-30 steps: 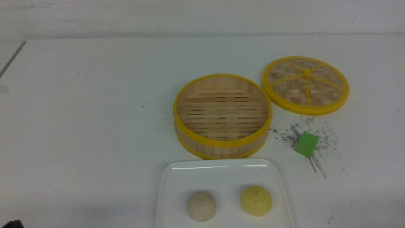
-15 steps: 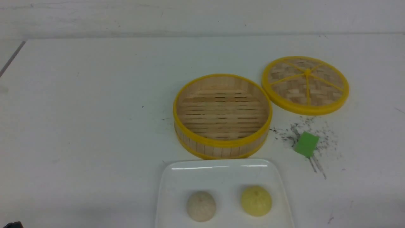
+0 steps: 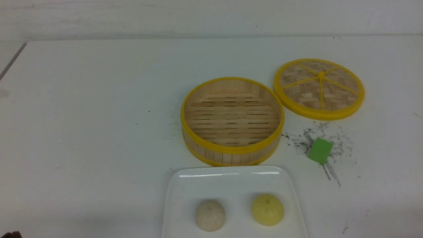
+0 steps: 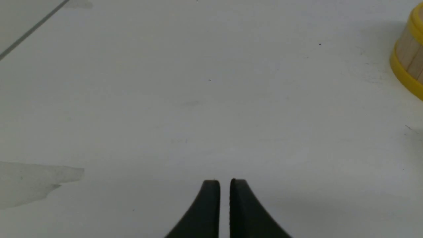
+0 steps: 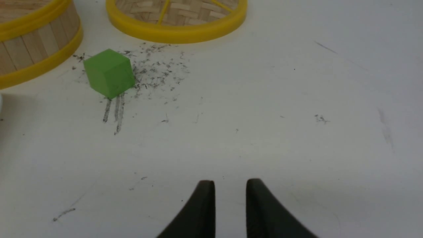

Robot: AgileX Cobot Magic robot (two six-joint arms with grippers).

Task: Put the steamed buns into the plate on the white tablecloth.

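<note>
Two steamed buns, off-white and yellow, are seen on the plate; the steamer basket at its 12 o'clock is emptied. No third bun is visible. Left claw is barely parted, right claw slightly open, nothing held

The front view looks forward and down from the robot's side across the desk, taking in the plate nearest, the steamer basket behind it and the lid and green cube toward the right. The left wrist view sits low and close behind the left pincer, sharing only the basket's outer wall with the front view. The right wrist view looks past the right pincer, likewise close, sharing the cube, lid and basket.
</note>
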